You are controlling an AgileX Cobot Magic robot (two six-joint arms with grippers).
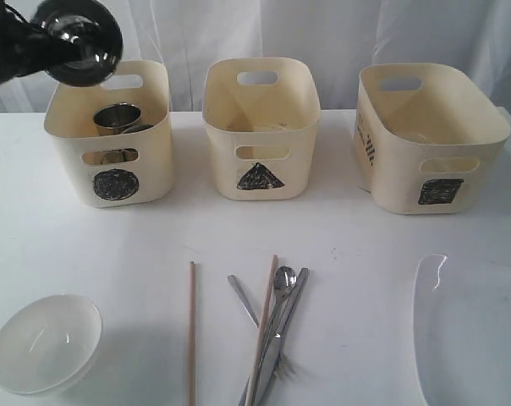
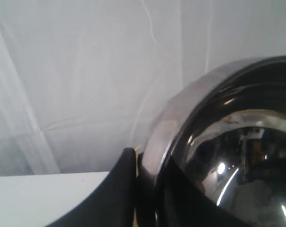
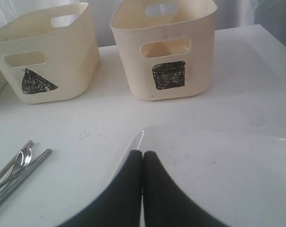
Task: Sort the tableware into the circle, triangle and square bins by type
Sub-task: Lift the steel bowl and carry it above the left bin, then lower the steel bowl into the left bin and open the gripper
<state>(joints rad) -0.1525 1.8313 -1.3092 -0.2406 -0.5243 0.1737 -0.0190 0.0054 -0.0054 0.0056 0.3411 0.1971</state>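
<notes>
With our left gripper (image 1: 54, 46) clamped on the steel bowl (image 1: 79, 38) above the circle bin (image 1: 154, 161) (a mug (image 1: 118, 117) sits inside), we should centre it over the opening, lower, then release.

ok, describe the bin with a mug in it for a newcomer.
At the back of the white table, the circle bin stands left of the triangle bin and square bin in the exterior view. Only it carries a scribbled black circle and holds a steel mug.
</notes>
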